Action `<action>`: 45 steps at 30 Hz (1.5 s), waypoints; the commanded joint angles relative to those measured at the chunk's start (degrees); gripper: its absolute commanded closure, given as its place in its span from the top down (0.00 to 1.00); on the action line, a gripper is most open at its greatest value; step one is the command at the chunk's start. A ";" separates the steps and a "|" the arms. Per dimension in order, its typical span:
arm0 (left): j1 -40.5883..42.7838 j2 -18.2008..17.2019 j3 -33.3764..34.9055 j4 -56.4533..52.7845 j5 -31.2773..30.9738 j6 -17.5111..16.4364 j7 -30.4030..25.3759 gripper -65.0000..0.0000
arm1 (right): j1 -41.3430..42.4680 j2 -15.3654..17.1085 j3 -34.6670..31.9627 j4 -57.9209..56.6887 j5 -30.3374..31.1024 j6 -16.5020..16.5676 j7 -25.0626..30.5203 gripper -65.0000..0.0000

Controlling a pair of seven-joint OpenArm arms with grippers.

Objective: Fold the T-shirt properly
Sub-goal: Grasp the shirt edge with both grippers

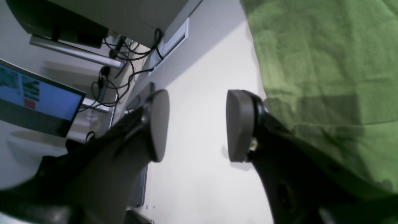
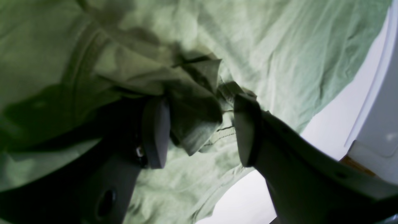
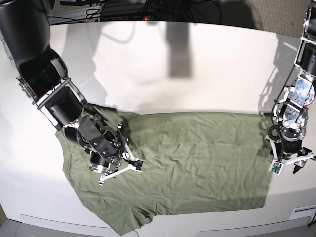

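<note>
The green T-shirt lies spread and wrinkled on the white table. One sleeve points toward the front edge. My right gripper hovers low over the shirt's left part. In the right wrist view, the right gripper is open, and a bunched fold of cloth stands up between its pads. My left gripper sits just off the shirt's right edge. In the left wrist view, the left gripper is open over bare table, with the T-shirt beside its right finger.
A monitor, a tangle of cables and a metal rail lie beyond the table's edge on the left arm's side. A white casing stands at the right of the right wrist view. Both arm bases flank the table.
</note>
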 commanded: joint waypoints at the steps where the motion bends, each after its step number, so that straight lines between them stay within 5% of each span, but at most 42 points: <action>1: -1.46 -0.96 -0.42 0.87 0.61 1.09 -1.16 0.45 | 2.43 -0.61 0.42 0.59 -0.15 -1.22 0.76 0.51; 12: -1.46 -0.96 -0.42 0.87 0.61 1.09 -1.14 0.45 | 3.10 -3.41 0.42 0.59 -0.57 -5.70 4.04 0.51; 17: -1.46 -0.96 -0.44 0.90 -0.94 1.14 -0.61 0.45 | 3.15 -3.41 1.62 0.79 3.82 -16.94 4.07 0.51; 19: -1.64 -0.96 -0.44 0.90 -6.58 1.14 -0.42 0.45 | 2.95 -3.45 4.85 1.57 7.63 -18.23 4.09 0.51; 23: -1.60 -0.37 -0.44 0.90 -17.29 1.09 0.00 0.45 | 1.84 -3.56 16.98 4.11 11.63 -17.77 4.04 0.51; 28: -1.46 0.79 -0.44 0.90 -22.18 1.05 0.37 0.45 | -0.72 -3.56 34.40 6.69 15.15 -9.66 2.47 0.51; 33: -1.46 2.82 -0.44 0.90 -24.63 -1.53 3.30 0.45 | -7.02 -3.52 46.18 6.82 14.86 -5.79 3.23 0.51; 37: -1.46 5.18 -0.44 0.90 -24.87 -2.95 5.99 0.45 | -13.16 -3.10 51.01 9.46 14.67 -2.67 5.99 0.51; 45: -1.25 8.79 -0.44 0.90 -25.90 -3.32 7.85 0.45 | -21.27 -1.07 51.56 19.02 13.60 -2.54 6.88 0.51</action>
